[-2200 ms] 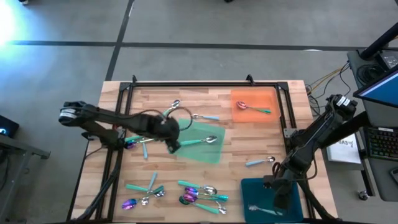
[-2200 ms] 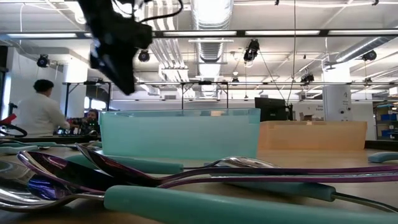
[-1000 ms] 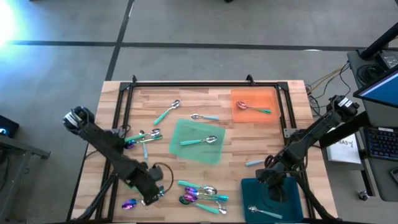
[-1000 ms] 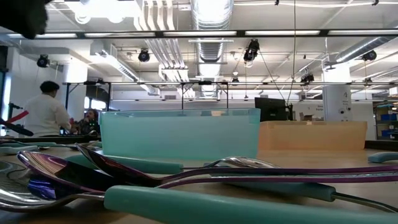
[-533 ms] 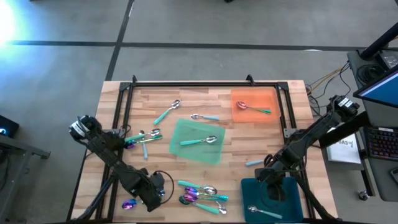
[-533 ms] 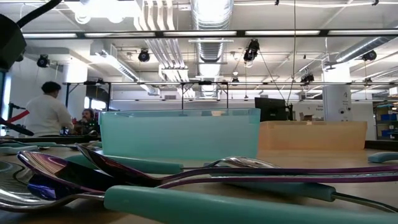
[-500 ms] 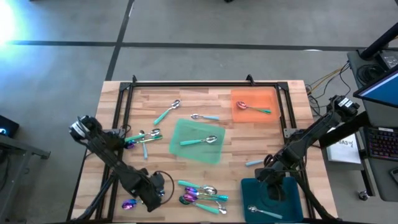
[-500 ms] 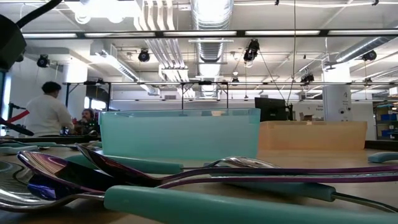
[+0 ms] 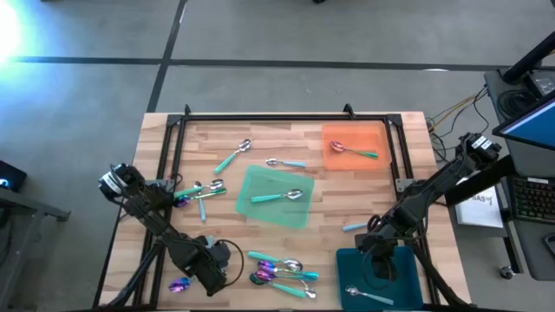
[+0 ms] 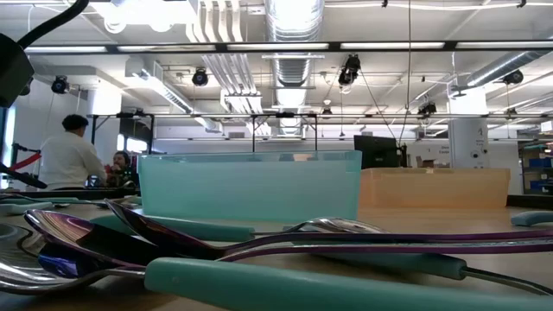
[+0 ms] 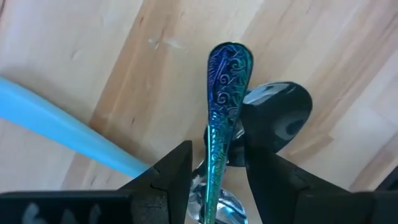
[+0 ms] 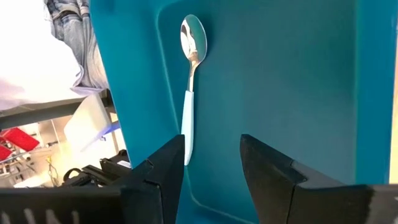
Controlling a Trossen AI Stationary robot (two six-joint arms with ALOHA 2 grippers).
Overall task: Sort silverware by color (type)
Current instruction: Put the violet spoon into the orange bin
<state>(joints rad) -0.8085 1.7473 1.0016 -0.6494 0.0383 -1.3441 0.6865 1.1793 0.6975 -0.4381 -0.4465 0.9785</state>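
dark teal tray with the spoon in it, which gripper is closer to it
Right. The right gripper hangs over the dark teal tray, open, jaws empty. The left gripper is across the table, straddling an iridescent utensil.

No legible text, seemingly; paper label unreadable.

wooden table (image 9: 347, 204) with a green tray (image 9: 264, 184) at its centre; an orange tray (image 9: 364, 139) beyond it to the right, a dark teal tray (image 9: 351, 264) at the near right, loose spoons (image 9: 279, 269) near its front edge
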